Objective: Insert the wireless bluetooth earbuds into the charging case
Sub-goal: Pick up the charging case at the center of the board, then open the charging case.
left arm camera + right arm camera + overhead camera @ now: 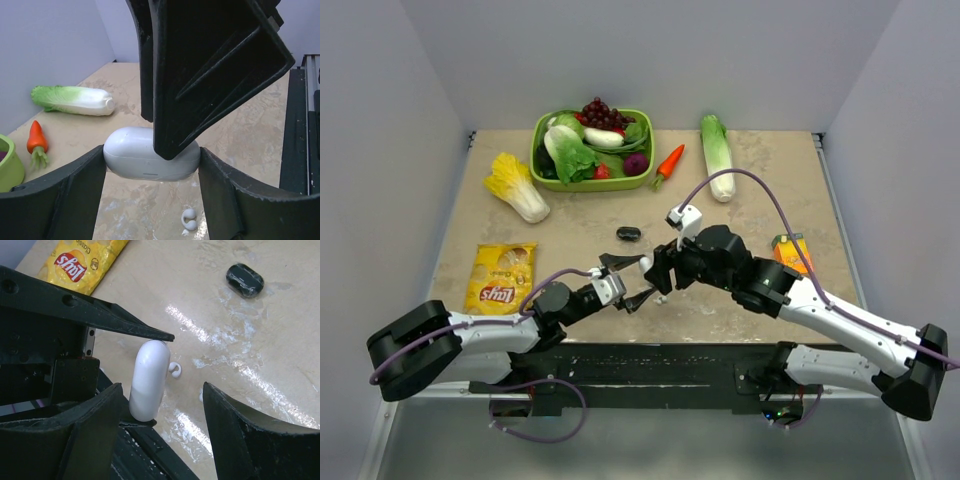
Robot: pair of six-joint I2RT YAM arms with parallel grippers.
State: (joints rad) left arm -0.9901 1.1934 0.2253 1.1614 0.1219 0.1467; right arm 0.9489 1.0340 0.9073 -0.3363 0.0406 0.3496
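Note:
The charging case is a smooth white oval, lid closed, held end to end above the table with my left gripper shut on it. My right gripper is open and reaches in from the other side. The case stands close to its left finger, with a wide gap to the right finger. One right finger covers the case's top in the left wrist view. A tiny white earbud lies on the table just below the case. I cannot make out another bud.
A black oval pod lies beyond the grippers. A yellow chips bag sits at the left, an orange juice box at the right. At the back are a green basket of produce, a napa cabbage, a carrot and a romaine.

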